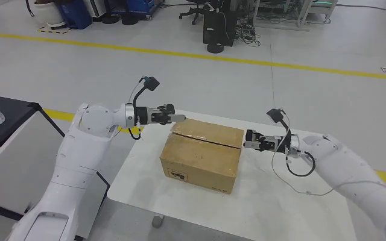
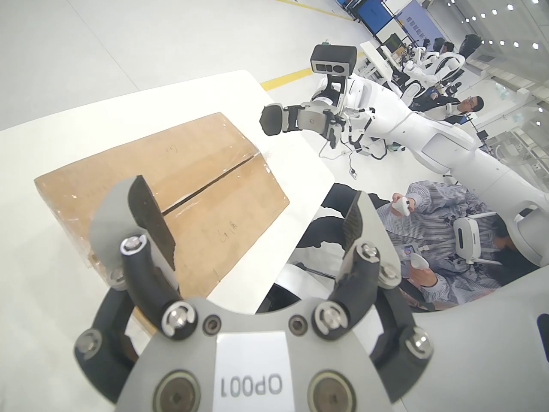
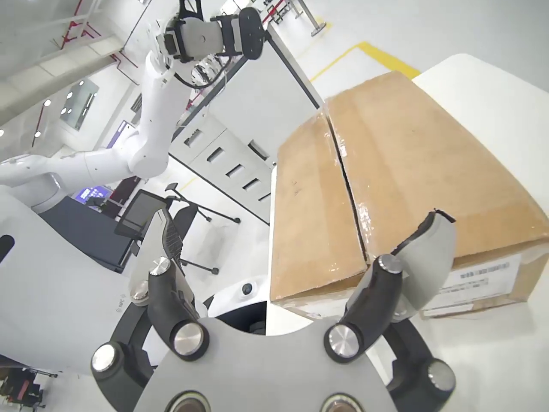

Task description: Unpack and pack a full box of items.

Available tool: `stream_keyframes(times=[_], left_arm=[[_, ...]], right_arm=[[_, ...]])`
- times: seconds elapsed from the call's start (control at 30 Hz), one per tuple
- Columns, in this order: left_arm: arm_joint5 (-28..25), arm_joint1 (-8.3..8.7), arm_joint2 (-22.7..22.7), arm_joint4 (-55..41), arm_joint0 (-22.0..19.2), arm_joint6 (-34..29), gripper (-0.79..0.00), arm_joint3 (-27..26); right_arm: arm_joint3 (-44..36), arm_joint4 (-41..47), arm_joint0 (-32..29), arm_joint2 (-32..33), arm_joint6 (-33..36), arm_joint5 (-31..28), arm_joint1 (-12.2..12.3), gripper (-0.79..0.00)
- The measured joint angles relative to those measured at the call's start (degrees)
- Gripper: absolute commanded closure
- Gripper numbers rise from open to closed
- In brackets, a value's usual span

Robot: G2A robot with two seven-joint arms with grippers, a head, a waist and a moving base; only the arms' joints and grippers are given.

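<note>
A brown cardboard box (image 1: 202, 153) stands on the white table (image 1: 289, 205), its two top flaps down with a dark seam between them (image 2: 206, 184). My left gripper (image 1: 178, 117) hovers at the box's far left corner, open with nothing between its fingers (image 2: 148, 212). My right gripper (image 1: 247, 143) hangs level with the box's right end, also open and empty, one finger (image 3: 429, 255) over that end. The box (image 3: 386, 173) carries a white label (image 3: 480, 285) on its end face. Tape remnants shine along the seam.
The table's right and front parts are bare white surface (image 1: 181, 199). A black stand (image 1: 15, 117) sits left of the table. A seated person in a striped shirt (image 2: 429, 233) holds controllers beyond the table edge.
</note>
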Motion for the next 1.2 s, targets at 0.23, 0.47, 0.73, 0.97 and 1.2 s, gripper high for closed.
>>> stream_keyframes(times=[0.23, 0.47, 0.73, 0.97, 1.2], left_arm=[[0.6, 0.16, 0.4, 0.8, 0.2, -0.5, -0.785, 0.0], [7.8, 0.89, 1.9, 17.0, -2.6, 1.0, -0.785, 5.3], [12.8, -0.93, 8.2, 24.4, -10.6, 6.0, -0.785, 19.6], [11.1, -3.20, 13.3, 28.6, -15.7, 13.2, -0.785, 31.7], [10.6, -6.28, 16.8, 27.9, -17.6, 20.7, -0.785, 43.3]], right_arm=[[-2.4, -1.4, -0.2, -0.8, -0.2, -0.2, 2.3, -0.785], [-8.7, 1.7, -1.8, -2.5, 0.4, 0.4, 6.2, -0.785], [-13.6, 2.8, -2.6, -3.4, 0.5, 0.5, 8.6, -0.785], [-15.0, 2.6, -3.4, -3.6, -0.2, -0.2, 10.6, -0.785], [-17.8, 3.0, -4.6, -2.7, -0.6, -0.6, 13.1, -0.785]])
